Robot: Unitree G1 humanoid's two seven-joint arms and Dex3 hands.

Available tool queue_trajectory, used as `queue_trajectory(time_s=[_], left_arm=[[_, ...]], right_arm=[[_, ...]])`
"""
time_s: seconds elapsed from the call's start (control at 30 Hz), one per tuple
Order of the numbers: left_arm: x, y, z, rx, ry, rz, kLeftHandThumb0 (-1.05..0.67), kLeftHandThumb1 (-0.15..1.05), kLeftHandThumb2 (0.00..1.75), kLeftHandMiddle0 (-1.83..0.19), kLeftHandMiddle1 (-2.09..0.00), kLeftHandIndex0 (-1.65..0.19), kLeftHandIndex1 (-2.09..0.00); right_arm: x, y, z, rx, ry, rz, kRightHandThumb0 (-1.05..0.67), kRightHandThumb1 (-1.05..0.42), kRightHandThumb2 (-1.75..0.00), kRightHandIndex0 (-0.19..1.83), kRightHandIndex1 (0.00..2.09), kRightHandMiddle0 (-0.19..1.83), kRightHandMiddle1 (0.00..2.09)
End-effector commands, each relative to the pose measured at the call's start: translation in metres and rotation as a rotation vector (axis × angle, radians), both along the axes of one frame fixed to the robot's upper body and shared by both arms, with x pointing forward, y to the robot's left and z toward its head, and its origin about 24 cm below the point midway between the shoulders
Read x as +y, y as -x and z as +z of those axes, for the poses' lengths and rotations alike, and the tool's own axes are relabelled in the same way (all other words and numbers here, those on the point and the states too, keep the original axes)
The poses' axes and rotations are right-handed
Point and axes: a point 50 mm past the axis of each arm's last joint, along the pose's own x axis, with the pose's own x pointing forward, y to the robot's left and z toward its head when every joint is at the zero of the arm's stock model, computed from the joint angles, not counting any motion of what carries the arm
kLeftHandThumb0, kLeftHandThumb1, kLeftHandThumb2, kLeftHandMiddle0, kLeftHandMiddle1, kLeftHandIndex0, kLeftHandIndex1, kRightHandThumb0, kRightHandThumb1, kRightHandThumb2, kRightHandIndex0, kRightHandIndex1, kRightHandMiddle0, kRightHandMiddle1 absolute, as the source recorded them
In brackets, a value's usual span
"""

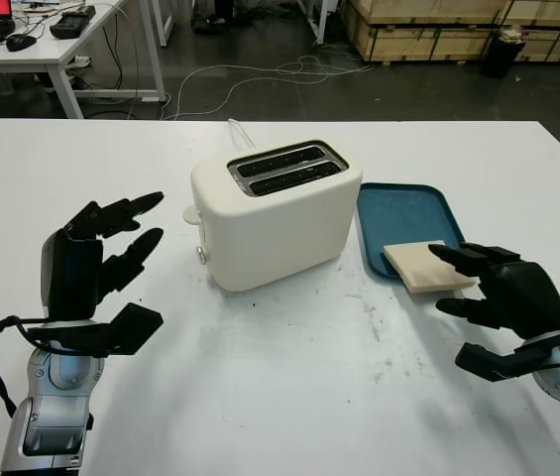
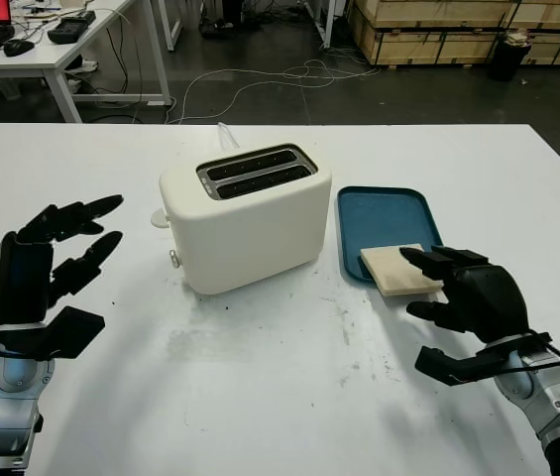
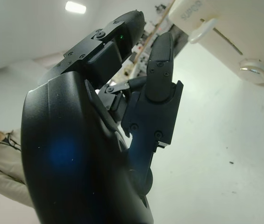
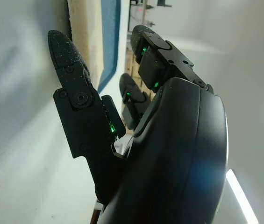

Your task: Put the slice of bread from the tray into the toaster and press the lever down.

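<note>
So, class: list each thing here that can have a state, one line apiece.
Toaster: upright, both slots empty.
Lever: up, not pressed.
Slice of bread: flat on the tray's near edge, overhanging it.
Tray: on the table, holding the bread.
Right hand: open, at the bread.
Left hand: open, left of the toaster.
</note>
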Motion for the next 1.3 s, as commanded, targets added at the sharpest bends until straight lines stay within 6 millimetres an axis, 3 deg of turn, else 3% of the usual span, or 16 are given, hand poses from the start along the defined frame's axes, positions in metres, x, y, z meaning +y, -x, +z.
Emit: queue_trajectory(time_s=[0.0, 0.33, 1.27], left_arm=[[0.0, -0.001, 0.005, -0.033, 0.009, -0.001, -0.28, 0.92, 0.29, -0.55, -1.3, -0.93, -0.02], [0.0, -0.001, 0.007, -0.048, 0.009, 0.005, -0.27, 0.92, 0.25, -0.55, -1.27, -0.94, -0.02], [0.005, 0.003, 0.01, -0.106, 0.074, 0.001, -0.27, 0.92, 0.18, -0.6, -1.29, -0.98, -0.04]], right_arm=[[-0.001, -0.006, 0.006, -0.001, 0.033, 0.006, -0.51, -0.75, 0.0, 0.54, 0.01, 0.53, 0.0], [0.003, -0.015, -0.001, -0.017, 0.184, 0.007, -0.5, -0.74, 0.0, 0.53, 0.01, 0.52, 0.01], [0.016, -0.021, -0.019, -0.029, 0.338, 0.01, -0.47, -0.75, 0.0, 0.6, 0.06, 0.57, 0.02]])
